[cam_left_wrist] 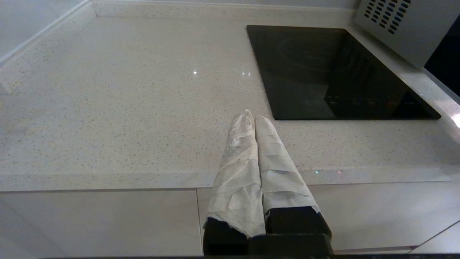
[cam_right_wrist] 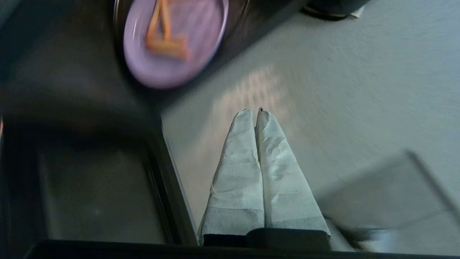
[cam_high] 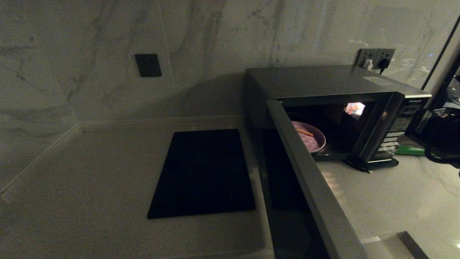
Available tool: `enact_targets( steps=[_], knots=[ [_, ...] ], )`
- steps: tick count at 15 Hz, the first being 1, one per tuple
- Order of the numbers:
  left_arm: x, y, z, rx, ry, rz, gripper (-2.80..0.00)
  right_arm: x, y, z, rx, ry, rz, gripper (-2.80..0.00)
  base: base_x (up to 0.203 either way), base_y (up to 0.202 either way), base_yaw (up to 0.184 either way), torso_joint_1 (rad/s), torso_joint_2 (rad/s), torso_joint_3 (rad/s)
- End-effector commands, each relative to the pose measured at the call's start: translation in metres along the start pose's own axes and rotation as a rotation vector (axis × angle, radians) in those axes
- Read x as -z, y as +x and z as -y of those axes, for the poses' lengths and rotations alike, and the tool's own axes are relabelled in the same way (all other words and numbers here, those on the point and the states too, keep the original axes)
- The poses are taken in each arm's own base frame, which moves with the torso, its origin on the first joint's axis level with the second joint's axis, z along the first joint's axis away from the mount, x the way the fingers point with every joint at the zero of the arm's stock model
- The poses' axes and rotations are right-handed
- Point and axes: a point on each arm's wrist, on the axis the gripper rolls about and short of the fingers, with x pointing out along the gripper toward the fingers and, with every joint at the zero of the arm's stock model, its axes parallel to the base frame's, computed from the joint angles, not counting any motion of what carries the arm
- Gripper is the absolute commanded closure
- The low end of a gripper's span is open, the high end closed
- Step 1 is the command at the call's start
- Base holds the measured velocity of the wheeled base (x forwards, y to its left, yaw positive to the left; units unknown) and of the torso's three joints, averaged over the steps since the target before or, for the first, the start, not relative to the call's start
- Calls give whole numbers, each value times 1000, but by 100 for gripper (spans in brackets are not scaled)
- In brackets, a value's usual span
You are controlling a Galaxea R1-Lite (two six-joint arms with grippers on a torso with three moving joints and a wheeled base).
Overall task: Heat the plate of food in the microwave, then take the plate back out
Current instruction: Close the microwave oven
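- Left gripper point(cam_left_wrist: 254, 116): cloth-wrapped fingers pressed together, nothing between them. It hangs at the counter's point(cam_high: 90, 187) near edge, above bare stone just beside the near left corner of the cooktop point(cam_high: 203, 172). It does not show in the head view.
- Right gripper point(cam_right_wrist: 254, 111): wrapped fingers closed tip to tip, holding nothing. It is above the counter in front of the microwave point(cam_high: 323, 82), clear of the plate point(cam_right_wrist: 172, 39). In the head view a dark part of the right arm point(cam_high: 436, 133) shows at the right edge, beside the button panel point(cam_high: 395, 133).
- Door point(cam_high: 305, 180): swung fully open toward the counter's near edge, hinged on the microwave's left side. Its dark glass faces the cooktop.
- Cooktop: flat black rectangle set into the counter, left of the microwave and just beside the open door.
- Plate: lavender, lying flat inside the microwave cavity at its front left, near the opening. Orange-yellow sticks point(cam_right_wrist: 165, 36) lie on it; nothing grips it.
- Microwave: stands on the right part of the counter, back toward the wall; the cavity light is on.
- Green board point(cam_high: 409, 150): lies flat on the counter right of the microwave, partly hidden.
- Wall sockets point(cam_high: 375, 57): behind the microwave, with plugs inserted.
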Motion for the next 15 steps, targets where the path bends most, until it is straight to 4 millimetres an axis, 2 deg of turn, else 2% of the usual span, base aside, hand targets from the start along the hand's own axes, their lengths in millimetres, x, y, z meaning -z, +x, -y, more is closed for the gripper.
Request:
enact_targets(
  steps=[1, 3, 6, 8, 10, 12, 15],
  knots=[
    [0, 0, 0, -1, -1, -1, 0, 10, -54, -2, -80, -92, 72, 0, 0, 0, 0, 0, 0, 0],
    [0, 0, 0, -1, -1, -1, 0, 13, -77, -7, -150, -227, 108, 0, 0, 0, 0, 0, 0, 0],
    [0, 0, 0, -1, -1, -1, 0, 1, -111, -22, -282, -293, 145, 0, 0, 0, 0, 0, 0, 0],
    [0, 0, 0, -1, -1, -1, 0, -6, -138, -28, -377, -327, 66, 0, 0, 0, 0, 0, 0, 0],
    [0, 0, 0, -1, -1, -1, 0, -11, -158, -30, -471, -362, -87, 0, 0, 0, 0, 0, 0, 0],
    [0, 0, 0, -1, -1, -1, 0, -9, -168, -35, -527, -419, -262, 0, 0, 0, 0, 0, 0, 0],
    [0, 0, 0, -1, -1, -1, 0, 10, -161, -59, -569, -535, -471, 0, 0, 0, 0, 0, 0, 0]
  ],
)
